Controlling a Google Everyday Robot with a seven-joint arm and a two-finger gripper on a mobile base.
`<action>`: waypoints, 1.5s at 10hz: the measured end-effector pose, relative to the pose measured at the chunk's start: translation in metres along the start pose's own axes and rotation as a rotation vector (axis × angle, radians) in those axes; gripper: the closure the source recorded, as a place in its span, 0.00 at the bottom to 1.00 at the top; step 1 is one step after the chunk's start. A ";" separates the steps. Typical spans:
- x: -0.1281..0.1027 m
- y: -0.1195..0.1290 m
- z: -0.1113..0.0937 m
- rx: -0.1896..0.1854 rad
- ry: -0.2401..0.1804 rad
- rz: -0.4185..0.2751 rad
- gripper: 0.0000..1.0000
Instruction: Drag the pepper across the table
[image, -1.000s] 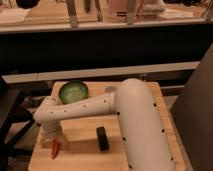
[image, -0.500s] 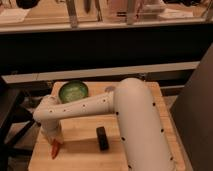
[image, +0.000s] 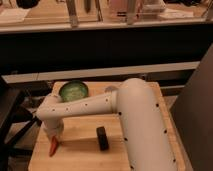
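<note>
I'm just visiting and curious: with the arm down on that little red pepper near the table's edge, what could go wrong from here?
The pepper lies close to the left edge of the table, so a drag that way might push it off. The gripper sits right over its top end, and the tapered pepper could slip out sideways. Dragged to the right, it might bump the black bar; the green bowl stands further back.
</note>
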 end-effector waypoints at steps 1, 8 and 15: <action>0.006 0.007 -0.003 0.002 0.004 0.010 0.96; 0.015 0.019 -0.012 0.009 0.022 0.031 0.96; 0.027 0.046 -0.026 0.031 0.032 0.064 0.96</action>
